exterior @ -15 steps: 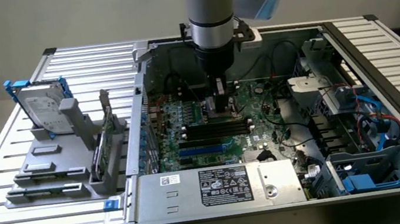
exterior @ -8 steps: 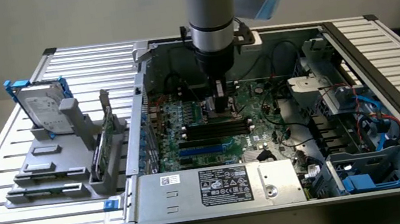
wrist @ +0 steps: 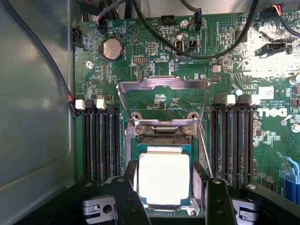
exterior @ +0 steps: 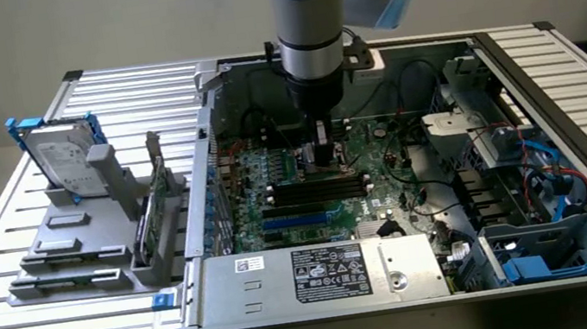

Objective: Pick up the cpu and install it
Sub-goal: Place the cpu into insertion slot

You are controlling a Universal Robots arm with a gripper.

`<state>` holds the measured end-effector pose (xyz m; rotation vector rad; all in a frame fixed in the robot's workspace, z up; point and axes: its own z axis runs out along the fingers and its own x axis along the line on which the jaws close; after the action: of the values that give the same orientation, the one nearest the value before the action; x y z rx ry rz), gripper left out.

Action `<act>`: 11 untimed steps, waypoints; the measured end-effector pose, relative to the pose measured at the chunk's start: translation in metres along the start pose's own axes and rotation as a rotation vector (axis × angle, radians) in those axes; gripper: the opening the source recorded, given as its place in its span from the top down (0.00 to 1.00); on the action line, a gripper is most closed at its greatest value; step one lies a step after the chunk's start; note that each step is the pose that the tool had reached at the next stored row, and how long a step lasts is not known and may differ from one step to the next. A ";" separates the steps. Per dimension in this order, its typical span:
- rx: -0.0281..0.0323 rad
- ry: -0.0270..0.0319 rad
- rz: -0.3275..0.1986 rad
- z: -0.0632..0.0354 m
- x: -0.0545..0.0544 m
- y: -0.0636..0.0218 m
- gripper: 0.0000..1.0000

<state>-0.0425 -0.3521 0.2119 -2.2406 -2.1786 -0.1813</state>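
Between the gripper's (wrist: pixel 166 193) two dark fingers (wrist: pixel 127 199) lies the cpu (wrist: pixel 164 178), its bright metal top facing up toward the wrist camera. The fingers close against two opposite edges of the chip and appear to be holding it, so the jaws stand wide because the chip itself is wide. Directly under the cpu sits the socket (wrist: pixel 161 139), whose dark frame shows just past the chip's far edge. The chip's sides run parallel to that frame, so it appears squared to the seat with no twist to correct. The relation that matters is vertical, chip above socket. Whether the chip already rests in the seat or hangs just over it cannot be told.

Beyond the socket the metal load plate (wrist: pixel 164 83) is tipped up on its hinge, leaving the seat uncovered. Memory slots (wrist: pixel 101 140) flank the socket on either side, all on the green motherboard (wrist: pixel 140 65).

Seen from the exterior view, the gripper (exterior: pixel 324 155) reaches straight down into the open computer case (exterior: pixel 513 71), over the middle of the board.
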 end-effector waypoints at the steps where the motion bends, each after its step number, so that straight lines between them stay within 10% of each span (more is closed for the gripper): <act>1: 0.0000 0.0001 0.000 0.0003 0.000 0.0000 0.45; 11: -0.0008 0.0000 0.000 0.0072 -0.001 -0.0005 0.45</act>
<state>-0.0425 -0.3521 0.2046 -2.2409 -2.1791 -0.1821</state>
